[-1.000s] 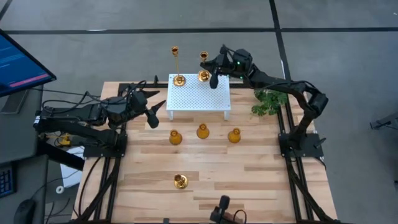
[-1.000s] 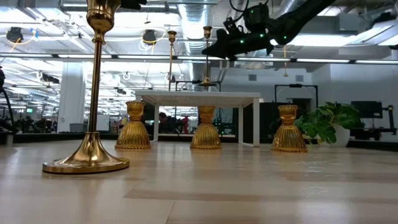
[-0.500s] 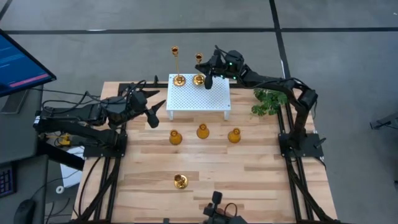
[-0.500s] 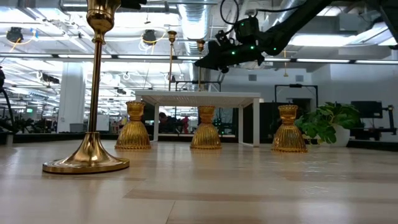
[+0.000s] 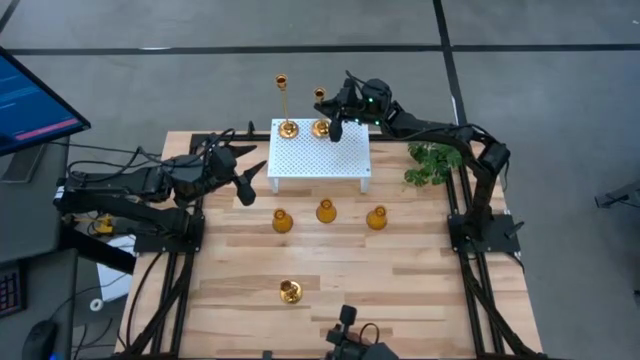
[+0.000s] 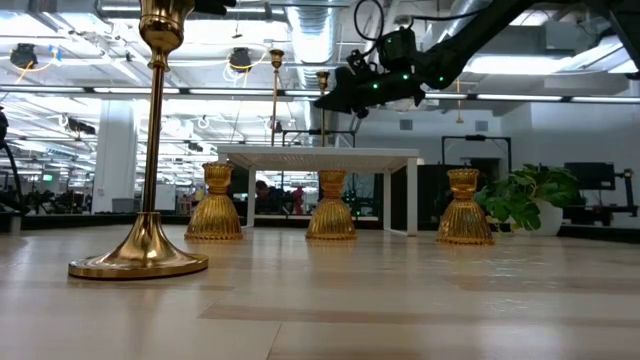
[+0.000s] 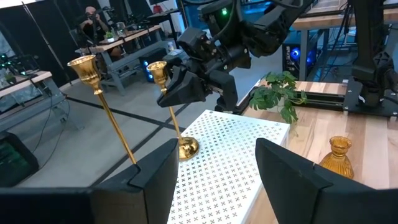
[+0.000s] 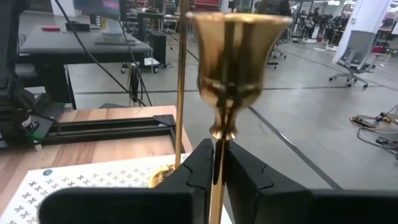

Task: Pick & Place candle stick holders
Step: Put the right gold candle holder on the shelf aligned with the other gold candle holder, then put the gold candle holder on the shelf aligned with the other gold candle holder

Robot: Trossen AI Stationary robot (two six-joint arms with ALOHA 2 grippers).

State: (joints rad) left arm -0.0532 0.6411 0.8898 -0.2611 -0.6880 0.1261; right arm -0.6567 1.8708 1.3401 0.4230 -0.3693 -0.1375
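Observation:
A white perforated stand [image 5: 320, 160] sits at the table's far middle. Two brass candlesticks stand at its far edge: one alone [image 5: 287, 128], the other [image 5: 320, 127] with my right gripper [image 5: 326, 106] shut on its stem. A third brass candlestick [image 5: 290, 291] stands on its round base near the front edge. Three amber bulb-shaped holders [image 5: 282, 221], [image 5: 326, 211], [image 5: 377, 218] stand in a row in front of the stand. My left gripper [image 5: 250, 182] waits open at the stand's left, holding nothing. My right gripper pinches the candlestick's thin stem [image 8: 217, 163] between its two fingers, just below the cup [image 8: 238, 56]. The fingers [image 7: 180, 92] come in level from the table's far right and lie across the stem. The candlestick is upright, its round base [image 7: 188, 148] on the stand's far edge.
A green leafy plant [image 5: 435, 162] stands at the table's right edge beside the stand. A monitor [image 5: 30, 100] sits off the left side. Bare wood lies between the amber row and the front candlestick.
My right gripper has carried its candlestick down and toward the table's left, staying shut on the stem. The candlestick, lifted clear a second ago, now stands upright on the stand close beside the other one. It has kept still for the last half second.

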